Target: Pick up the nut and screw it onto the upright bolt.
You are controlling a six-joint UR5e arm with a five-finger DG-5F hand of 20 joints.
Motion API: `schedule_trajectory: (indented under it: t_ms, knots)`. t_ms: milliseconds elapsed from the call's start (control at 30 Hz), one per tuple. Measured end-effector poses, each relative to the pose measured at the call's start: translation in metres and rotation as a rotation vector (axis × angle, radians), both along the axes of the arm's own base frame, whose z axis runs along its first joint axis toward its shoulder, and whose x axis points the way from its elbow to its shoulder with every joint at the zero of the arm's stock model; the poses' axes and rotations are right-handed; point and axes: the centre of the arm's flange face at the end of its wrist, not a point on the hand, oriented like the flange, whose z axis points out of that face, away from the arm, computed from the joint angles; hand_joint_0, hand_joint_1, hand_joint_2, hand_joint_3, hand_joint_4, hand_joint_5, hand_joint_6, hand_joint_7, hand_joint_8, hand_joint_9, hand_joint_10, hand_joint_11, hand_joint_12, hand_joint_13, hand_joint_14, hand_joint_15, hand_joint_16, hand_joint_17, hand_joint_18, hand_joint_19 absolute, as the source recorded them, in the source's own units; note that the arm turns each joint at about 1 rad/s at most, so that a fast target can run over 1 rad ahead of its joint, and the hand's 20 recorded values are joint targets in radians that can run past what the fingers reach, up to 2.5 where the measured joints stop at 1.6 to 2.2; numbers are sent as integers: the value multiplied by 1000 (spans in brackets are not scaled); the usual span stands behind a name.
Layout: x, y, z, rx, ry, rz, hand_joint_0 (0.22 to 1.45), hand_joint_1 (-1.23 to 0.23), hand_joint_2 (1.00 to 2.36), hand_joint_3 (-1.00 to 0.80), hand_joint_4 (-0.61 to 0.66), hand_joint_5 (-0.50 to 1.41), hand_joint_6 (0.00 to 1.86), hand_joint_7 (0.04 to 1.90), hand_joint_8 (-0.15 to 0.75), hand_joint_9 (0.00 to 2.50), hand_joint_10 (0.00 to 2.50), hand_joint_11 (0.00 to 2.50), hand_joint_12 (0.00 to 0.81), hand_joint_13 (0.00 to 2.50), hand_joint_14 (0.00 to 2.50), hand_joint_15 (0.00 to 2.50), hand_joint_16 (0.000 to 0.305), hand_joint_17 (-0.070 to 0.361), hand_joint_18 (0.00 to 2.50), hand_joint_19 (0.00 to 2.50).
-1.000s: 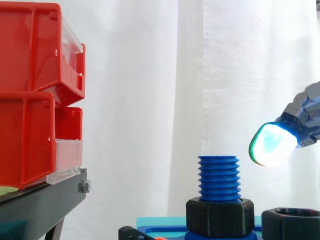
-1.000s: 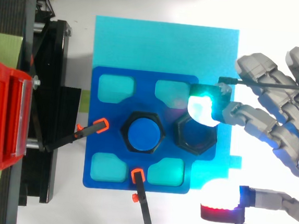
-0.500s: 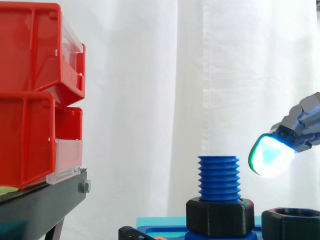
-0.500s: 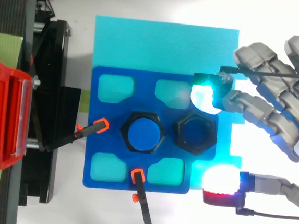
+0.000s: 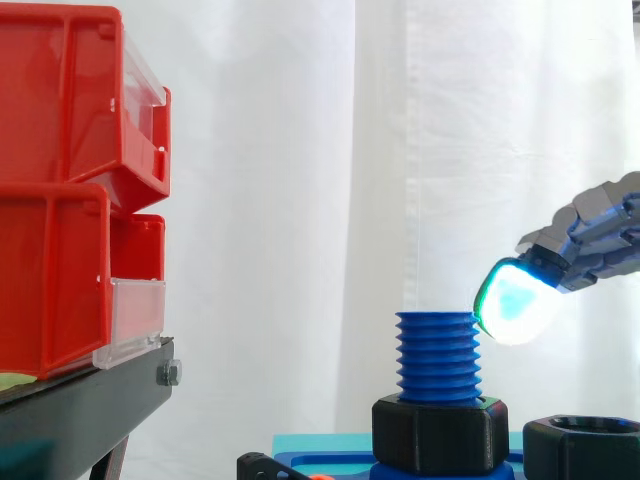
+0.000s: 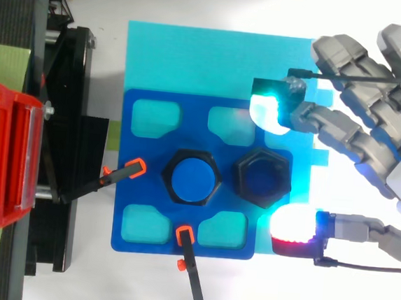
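Note:
A blue threaded bolt [image 5: 437, 356] stands upright in the middle of the blue holder plate [image 6: 141, 180], with a black hex collar [image 5: 440, 432] around its foot. A loose black nut [image 6: 263, 178] lies flat on the plate just right of the bolt [image 6: 194, 178]; its edge is at the side view's lower right [image 5: 582, 448]. My hand [image 6: 376, 144] hovers open above and to the right of the nut, a cyan-glowing fingertip [image 6: 268, 112] beyond it and a red-white one [image 6: 292, 231] nearer. In the side view a glowing fingertip [image 5: 515, 301] floats beside the bolt's top, holding nothing.
Stacked red bins [image 5: 75, 190] sit on a black stand [image 5: 85, 405] at the left. The plate rests on a light-blue mat [image 6: 219, 60], pinned by two black clamps with orange tips [image 6: 122, 174] [image 6: 188, 260].
My hand has crept left toward the bolt and dipped a little, its fingertips now straddling the nut from above. The nut and bolt have not moved.

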Motion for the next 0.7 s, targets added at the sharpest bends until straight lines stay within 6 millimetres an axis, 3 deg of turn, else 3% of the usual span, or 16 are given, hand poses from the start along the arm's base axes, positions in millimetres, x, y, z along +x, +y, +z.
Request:
schedule_trajectory:
  t_ms: [267, 700]
  knots:
    - [2, -4, 0, -16, 3, 3, 348, -810, 1000, -500, 85, -300, 501, 618, 225, 0, 0, 0, 388, 0, 0, 0, 56, 125, 0, 0]
    - [-4, -6, -3, 28, 20, 6, 353, -799, 1000, -500, 90, -300, 501, 615, 229, 0, 0, 0, 390, 0, 0, 0, 57, 128, 0, 0]
